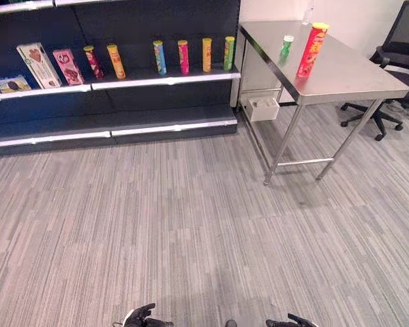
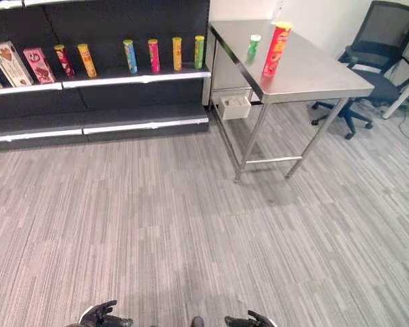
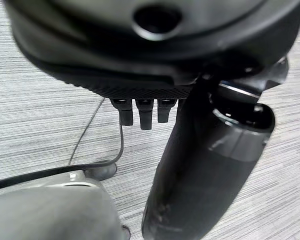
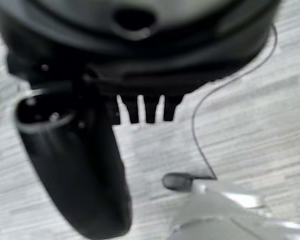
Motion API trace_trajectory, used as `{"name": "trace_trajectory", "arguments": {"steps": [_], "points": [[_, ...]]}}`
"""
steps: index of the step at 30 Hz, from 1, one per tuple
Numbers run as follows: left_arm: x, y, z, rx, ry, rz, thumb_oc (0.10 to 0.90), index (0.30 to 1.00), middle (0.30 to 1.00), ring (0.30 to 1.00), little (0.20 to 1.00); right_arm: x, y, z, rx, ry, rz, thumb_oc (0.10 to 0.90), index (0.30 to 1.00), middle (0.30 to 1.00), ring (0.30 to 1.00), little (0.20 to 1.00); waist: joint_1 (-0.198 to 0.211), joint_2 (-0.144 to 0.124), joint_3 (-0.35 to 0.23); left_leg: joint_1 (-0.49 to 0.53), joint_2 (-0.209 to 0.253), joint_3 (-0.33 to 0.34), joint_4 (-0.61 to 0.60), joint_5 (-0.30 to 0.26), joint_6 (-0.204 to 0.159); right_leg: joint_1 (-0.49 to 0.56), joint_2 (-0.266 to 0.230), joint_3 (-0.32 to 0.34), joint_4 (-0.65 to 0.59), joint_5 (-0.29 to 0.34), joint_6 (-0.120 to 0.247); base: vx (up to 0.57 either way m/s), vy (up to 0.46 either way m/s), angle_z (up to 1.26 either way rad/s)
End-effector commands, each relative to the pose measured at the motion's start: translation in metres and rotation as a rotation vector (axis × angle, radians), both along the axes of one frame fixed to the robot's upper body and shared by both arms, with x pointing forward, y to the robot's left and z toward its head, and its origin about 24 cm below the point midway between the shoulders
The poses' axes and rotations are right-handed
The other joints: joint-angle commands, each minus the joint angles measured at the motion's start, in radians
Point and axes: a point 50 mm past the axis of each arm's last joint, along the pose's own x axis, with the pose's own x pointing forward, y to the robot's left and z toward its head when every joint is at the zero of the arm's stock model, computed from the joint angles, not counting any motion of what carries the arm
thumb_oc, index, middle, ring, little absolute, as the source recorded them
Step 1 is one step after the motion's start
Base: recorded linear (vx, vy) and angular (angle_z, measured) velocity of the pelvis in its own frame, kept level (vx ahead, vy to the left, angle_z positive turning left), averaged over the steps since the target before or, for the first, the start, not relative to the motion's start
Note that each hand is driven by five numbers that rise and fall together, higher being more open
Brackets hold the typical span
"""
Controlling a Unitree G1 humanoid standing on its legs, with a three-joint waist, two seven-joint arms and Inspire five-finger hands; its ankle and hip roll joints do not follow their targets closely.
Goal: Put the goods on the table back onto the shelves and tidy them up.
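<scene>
Both the left hand and right hand hang low and empty, fingers loosely straight, well away from the steel bench, where the tall red can and small green can stand upright near its left edge. That narrow red can could tip and roll off the slick top if nudged rather than gripped, or knock the small green can beside it. No print is legible from here.
</scene>
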Motion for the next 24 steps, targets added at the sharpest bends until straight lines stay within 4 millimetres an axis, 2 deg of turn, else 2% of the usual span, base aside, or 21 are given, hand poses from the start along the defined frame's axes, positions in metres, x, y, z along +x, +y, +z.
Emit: {"name": "trace_trajectory", "arguments": {"steps": [1,3,5,7,8,9,10,12,13,15,16,18,19,20,21,22,24], "points": [[0.029,0.007,0.010,0.023,-0.092,-0.007,0.800,0.900,0.900,0.900,0.900,0.024,-0.021,0.015,-0.060,-0.105,0.015,0.800,0.900,0.900,0.900,0.900,0.029,-0.041,0.065,-0.095,0.039,-0.078,0.199,-0.030,-0.041,0.057,-0.068,0.014,0.047,-0.090,0.114,-0.03,-0.227,0.05],[0.028,0.002,0.009,0.014,-0.085,-0.010,0.800,0.900,0.900,0.900,0.900,0.028,-0.025,0.018,-0.071,-0.128,0.001,0.800,0.900,0.900,0.900,0.900,0.032,-0.041,0.093,-0.208,0.009,-0.129,0.317,-0.014,-0.022,0.056,-0.067,0.024,0.066,-0.109,0.096,0.09,-0.114,0.21],[0.024,-0.002,0.006,-0.007,-0.078,0.009,0.800,0.900,0.900,0.900,0.900,0.026,-0.026,0.018,-0.069,-0.128,-0.006,0.800,0.900,0.900,0.900,0.900,0.040,-0.040,0.087,-0.237,-0.007,-0.123,0.236,-0.032,-0.015,0.083,-0.066,0.029,0.044,-0.124,0.103,0.29,-0.020,0.12],[0.021,-0.006,0.005,-0.019,-0.079,0.015,0.800,0.900,0.900,0.900,0.900,0.028,-0.026,0.019,-0.076,-0.134,0.004,0.800,0.900,0.900,0.900,0.900,0.052,-0.033,0.082,-0.294,0.000,-0.105,0.120,0.046,-0.034,0.115,-0.053,0.026,0.013,-0.133,0.110,0.30,0.016,-0.02],[0.021,-0.006,0.005,-0.019,-0.079,0.015,0.800,0.900,0.900,0.900,0.900,0.028,-0.026,0.019,-0.076,-0.134,0.004,0.800,0.900,0.900,0.900,0.900,0.053,-0.035,0.084,-0.290,-0.001,-0.104,0.117,0.047,-0.034,0.118,-0.055,0.026,0.012,-0.133,0.111,0.37,0.050,-0.08],[0.022,-0.006,0.006,-0.021,-0.084,0.008,0.800,0.900,0.900,0.900,0.900,0.028,-0.027,0.019,-0.083,-0.130,0.017,0.800,0.900,0.900,0.900,0.900,0.072,-0.019,0.073,-0.307,0.001,-0.087,-0.081,0.095,-0.048,0.154,-0.033,0.045,-0.016,-0.155,0.112,0.40,0.069,-0.07],[0.020,-0.005,0.005,-0.016,-0.079,0.011,0.800,0.900,0.900,0.900,0.900,0.026,-0.026,0.018,-0.088,-0.120,0.022,0.800,0.900,0.900,0.900,0.900,0.079,-0.021,0.074,-0.317,-0.004,-0.081,-0.151,0.118,-0.060,0.180,-0.033,0.058,-0.025,-0.169,0.114,0.53,0.103,-0.04],[0.015,-0.003,0.004,-0.003,-0.059,0.015,0.800,0.900,0.900,0.900,0.900,0.023,-0.027,0.017,-0.095,-0.101,0.027,0.800,0.900,0.900,0.900,0.900,0.086,-0.020,0.062,-0.359,0.006,-0.042,-0.174,0.135,-0.076,0.236,-0.031,0.082,-0.040,-0.197,0.118,0.46,0.124,-0.19],[0.010,-0.001,0.002,-0.006,-0.044,0.024,0.800,0.900,0.900,0.900,0.900,0.022,-0.024,0.015,-0.086,-0.093,0.036,0.800,0.900,0.900,0.900,0.900,0.092,-0.015,0.046,-0.344,0.012,-0.039,-0.179,0.132,-0.071,0.252,-0.030,0.102,-0.039,-0.204,0.122,0.55,0.189,-0.33],[0.001,0.002,0.001,-0.002,-0.023,0.042,0.800,0.900,0.900,0.900,0.900,0.015,-0.020,0.011,-0.074,-0.069,0.052,0.800,0.900,0.900,0.900,0.900,0.107,-0.009,0.022,-0.319,0.014,-0.057,-0.179,0.215,-0.070,0.276,-0.047,0.119,-0.025,-0.221,0.134,0.52,0.205,-0.55],[0.002,0.004,0.001,0.006,-0.030,0.057,0.800,0.900,0.900,0.900,0.900,0.013,-0.018,0.010,-0.069,-0.062,0.056,0.800,0.900,0.900,0.900,0.900,0.108,-0.014,0.017,-0.309,0.014,-0.053,-0.176,0.232,-0.070,0.278,-0.060,0.118,-0.011,-0.223,0.139,0.46,0.196,-0.86],[0.002,0.008,0.002,0.015,-0.031,0.058,0.800,0.900,0.900,0.900,0.900,0.012,-0.017,0.010,-0.068,-0.058,0.058,0.800,0.900,0.900,0.900,0.900,0.111,-0.025,0.009,-0.293,0.008,-0.048,-0.171,0.229,-0.062,0.274,-0.081,0.125,0.010,-0.214,0.153,0.39,0.160,-0.83],[0.004,0.012,0.004,0.026,-0.035,0.053,0.800,0.900,0.900,0.900,0.900,0.011,-0.015,0.009,-0.060,-0.053,0.068,0.800,0.900,0.900,0.900,0.900,0.115,-0.045,-0.009,-0.270,-0.011,-0.038,-0.153,0.199,-0.043,0.261,-0.118,0.136,0.063,-0.155,0.182,0.56,0.236,-0.52],[0.011,0.016,0.007,0.034,-0.059,0.051,0.800,0.900,0.900,0.900,0.900,0.013,-0.014,0.009,-0.053,-0.062,0.070,0.800,0.900,0.900,0.900,0.900,0.114,-0.066,-0.013,-0.228,-0.045,-0.022,-0.139,0.150,-0.008,0.211,-0.157,0.157,0.207,-0.013,0.219,0.56,0.235,-0.27],[0.011,0.016,0.007,0.033,-0.059,0.051,0.800,0.900,0.900,0.900,0.900,0.013,-0.014,0.009,-0.053,-0.062,0.070,0.800,0.900,0.900,0.900,0.900,0.115,-0.064,-0.015,-0.231,-0.043,-0.022,-0.138,0.150,-0.008,0.208,-0.155,0.159,0.207,-0.011,0.218,0.42,0.284,-0.20],[0.023,0.021,0.012,0.049,-0.092,0.040,0.800,0.900,0.900,0.900,0.900,0.024,-0.016,0.014,-0.060,-0.099,0.063,0.800,0.900,0.900,0.900,0.900,0.092,-0.054,0.004,-0.178,-0.052,-0.011,-0.129,0.101,0.022,0.089,-0.187,0.154,0.431,0.133,0.217,0.26,0.240,-0.31],[0.031,0.023,0.015,0.068,-0.107,0.018,0.800,0.900,0.900,0.900,0.900,0.028,-0.014,0.015,-0.054,-0.119,0.047,0.800,0.900,0.900,0.900,0.900,0.068,-0.029,0.019,-0.127,-0.042,-0.002,-0.132,0.068,0.041,-0.005,-0.214,0.116,0.554,0.184,0.190,0.35,0.273,-0.15]]}}
